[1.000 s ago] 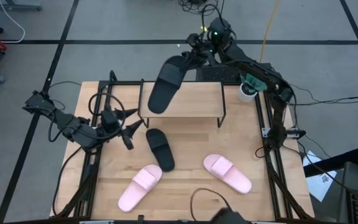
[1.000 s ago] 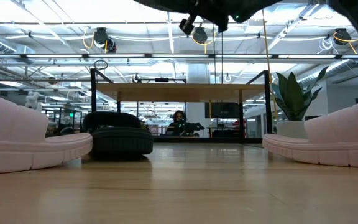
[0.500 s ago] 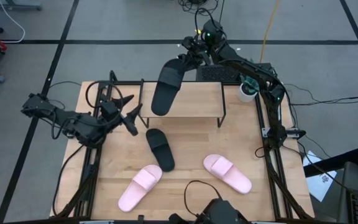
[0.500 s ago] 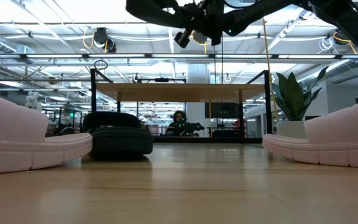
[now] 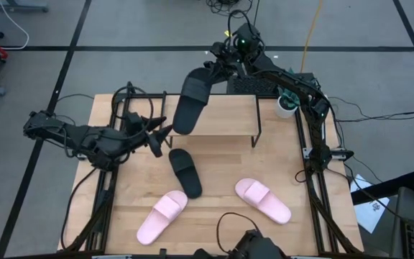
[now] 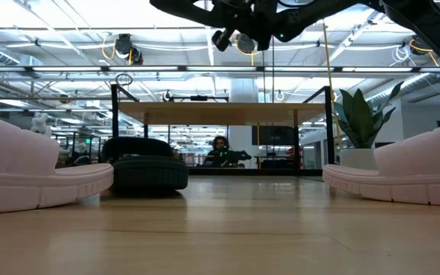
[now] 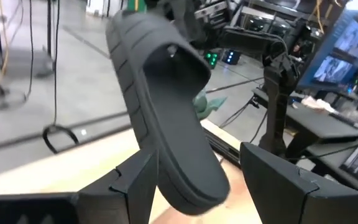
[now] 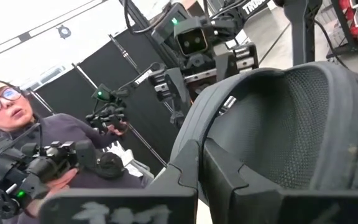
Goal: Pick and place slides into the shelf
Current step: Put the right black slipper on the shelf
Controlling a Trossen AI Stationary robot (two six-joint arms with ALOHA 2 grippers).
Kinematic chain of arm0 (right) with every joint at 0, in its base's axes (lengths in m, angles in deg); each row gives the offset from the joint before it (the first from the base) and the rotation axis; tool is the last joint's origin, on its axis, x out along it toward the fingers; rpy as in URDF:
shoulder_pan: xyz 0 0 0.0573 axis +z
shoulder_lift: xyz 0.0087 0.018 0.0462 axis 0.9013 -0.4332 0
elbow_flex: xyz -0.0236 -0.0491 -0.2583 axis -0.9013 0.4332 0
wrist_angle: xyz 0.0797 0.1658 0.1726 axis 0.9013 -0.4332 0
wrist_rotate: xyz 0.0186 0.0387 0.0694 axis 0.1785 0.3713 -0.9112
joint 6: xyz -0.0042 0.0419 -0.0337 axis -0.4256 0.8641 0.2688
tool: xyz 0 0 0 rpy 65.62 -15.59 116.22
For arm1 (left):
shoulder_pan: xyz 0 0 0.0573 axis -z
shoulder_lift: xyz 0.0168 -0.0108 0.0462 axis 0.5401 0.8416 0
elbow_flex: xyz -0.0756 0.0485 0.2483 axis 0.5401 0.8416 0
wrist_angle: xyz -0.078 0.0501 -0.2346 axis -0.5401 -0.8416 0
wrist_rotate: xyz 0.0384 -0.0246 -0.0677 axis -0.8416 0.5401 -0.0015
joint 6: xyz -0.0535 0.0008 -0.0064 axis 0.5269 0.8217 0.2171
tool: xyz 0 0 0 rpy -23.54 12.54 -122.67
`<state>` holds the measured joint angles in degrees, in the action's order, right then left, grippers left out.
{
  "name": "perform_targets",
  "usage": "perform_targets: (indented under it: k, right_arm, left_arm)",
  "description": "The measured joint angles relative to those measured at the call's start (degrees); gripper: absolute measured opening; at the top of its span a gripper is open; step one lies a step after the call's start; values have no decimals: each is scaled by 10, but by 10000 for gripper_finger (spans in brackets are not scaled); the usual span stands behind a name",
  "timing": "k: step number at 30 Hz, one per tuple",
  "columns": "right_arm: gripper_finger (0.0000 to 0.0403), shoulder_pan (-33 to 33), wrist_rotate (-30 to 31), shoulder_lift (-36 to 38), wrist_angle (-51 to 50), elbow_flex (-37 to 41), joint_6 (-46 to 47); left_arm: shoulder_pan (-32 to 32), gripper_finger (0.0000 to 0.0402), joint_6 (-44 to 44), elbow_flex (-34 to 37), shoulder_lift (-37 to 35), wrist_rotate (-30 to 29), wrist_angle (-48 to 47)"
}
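One black slide hangs tilted over the left part of the shelf, held by my right gripper, which is shut on it at the far edge. My left gripper is open at the shelf's near left corner and points at the slide's lower end, close to it but apart. A second black slide lies sole down on the table. Two pink slides lie nearer the front edge. My right gripper pinches the edge of the slide's strap between its two fingers, at the slide's upper, far end. The fingers come about level from the table's far side. The slide hangs slanting down from them, its lower end clear above the shelf top.
A small potted plant stands by the shelf's right end. Cables run along the table's left and right rails. A person shows beyond the table in the right wrist view. Bare tabletop lies between the slides.
My left gripper has swung toward the table's right and far edges, closing on the held slide's lower end, and has rolled about its own axis while staying open. My right gripper has sunk a little with the black slide.
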<state>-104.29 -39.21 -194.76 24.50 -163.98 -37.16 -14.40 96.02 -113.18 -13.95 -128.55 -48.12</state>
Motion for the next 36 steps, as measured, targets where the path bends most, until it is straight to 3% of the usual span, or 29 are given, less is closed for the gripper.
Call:
perform_targets:
  k: [14, 27, 36]
  right_arm:
    - [0, -5, 0, 0, 18, 0, 3]
    - [0, 2, -1, 0, 22, 0, 6]
    - [0, 16, -1, 0, 22, 0, 5]
  left_arm:
    - [-12, 225, 200, 0, 25, -3, -39]
    - [-61, 225, 239, 0, 50, 40, -38]
    - [-96, 225, 252, 0, 62, 127, -33]
